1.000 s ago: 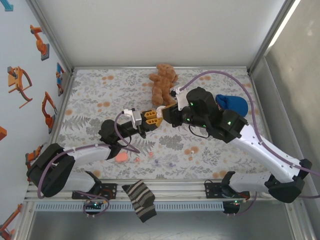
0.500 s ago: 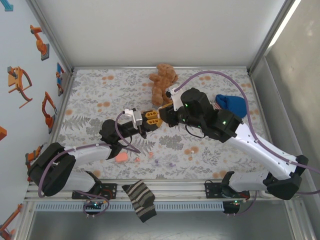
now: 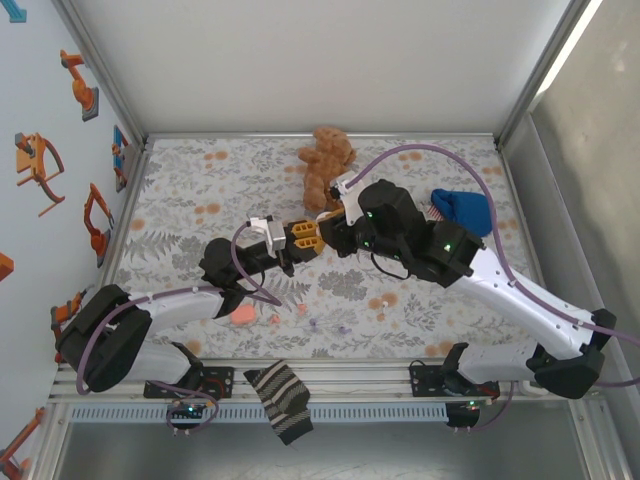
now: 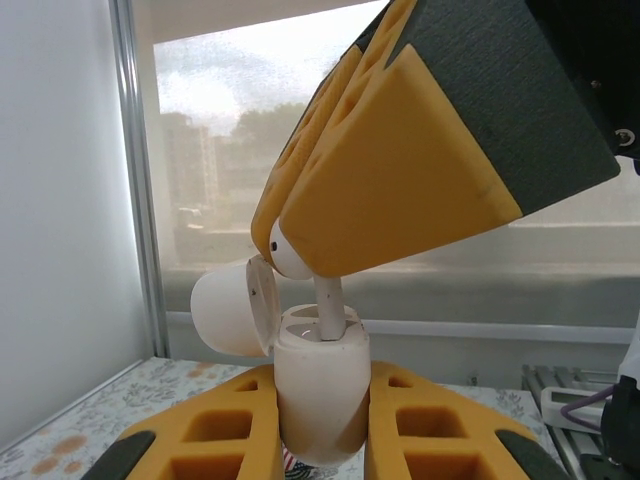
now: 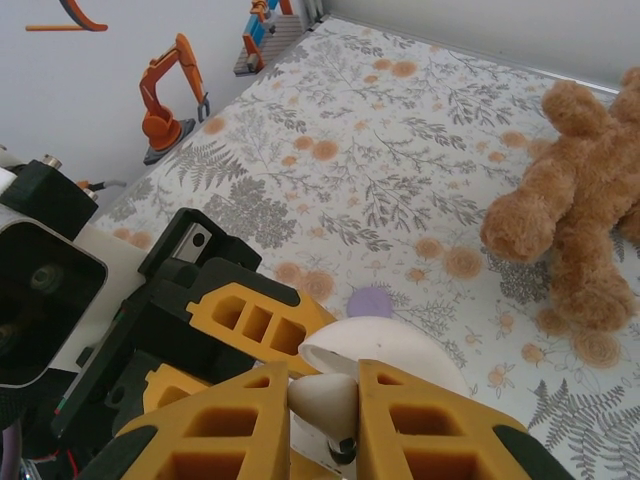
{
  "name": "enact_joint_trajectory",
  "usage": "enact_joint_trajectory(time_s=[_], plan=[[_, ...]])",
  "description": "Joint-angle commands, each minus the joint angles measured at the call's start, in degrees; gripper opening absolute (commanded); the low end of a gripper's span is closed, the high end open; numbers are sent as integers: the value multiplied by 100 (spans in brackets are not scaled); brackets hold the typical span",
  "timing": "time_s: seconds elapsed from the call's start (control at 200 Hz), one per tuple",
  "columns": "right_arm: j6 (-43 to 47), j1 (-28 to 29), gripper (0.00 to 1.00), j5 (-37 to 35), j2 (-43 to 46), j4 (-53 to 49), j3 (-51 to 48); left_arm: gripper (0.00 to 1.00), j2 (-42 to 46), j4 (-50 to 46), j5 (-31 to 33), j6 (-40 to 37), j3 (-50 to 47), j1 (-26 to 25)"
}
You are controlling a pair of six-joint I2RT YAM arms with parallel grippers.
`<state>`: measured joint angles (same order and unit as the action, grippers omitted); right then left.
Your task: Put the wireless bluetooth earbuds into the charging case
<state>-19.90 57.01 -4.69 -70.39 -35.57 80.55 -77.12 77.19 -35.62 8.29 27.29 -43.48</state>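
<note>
My left gripper (image 3: 298, 234) clamped on white charging case (image 4: 318, 390). Case upright, raised over middle of table (image 3: 420, 190), lid (image 4: 228, 310) swung open to left. White earbud (image 4: 292, 250) above it, stem tip in case's well. My right gripper (image 3: 328, 232) pinched on earbud's head, tilted over case.

No legible text, labels, brands or numbers; orange wall stickers (image 5: 165, 95) pictorial, without lettering.

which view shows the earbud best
Left wrist: the earbud, pinched in the right gripper, dips its stem into the open case. Right wrist shows its head between the fingers; top view, too small to tell.
</note>
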Motion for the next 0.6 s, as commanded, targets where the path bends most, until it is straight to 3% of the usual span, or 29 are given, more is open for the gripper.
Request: enact_joint_trajectory(time_s=[0.0, 0.366, 0.596], plan=[[114, 47, 19, -278, -56, -307, 175, 6, 20, 288, -70, 67, 97, -21], [72, 91, 21, -262, -183, -354, 190, 6, 41, 288, -68, 58, 79, -20], [39, 88, 33, -241, -188, -394, 324, 6, 43, 295, -60, 49, 57, -20]])
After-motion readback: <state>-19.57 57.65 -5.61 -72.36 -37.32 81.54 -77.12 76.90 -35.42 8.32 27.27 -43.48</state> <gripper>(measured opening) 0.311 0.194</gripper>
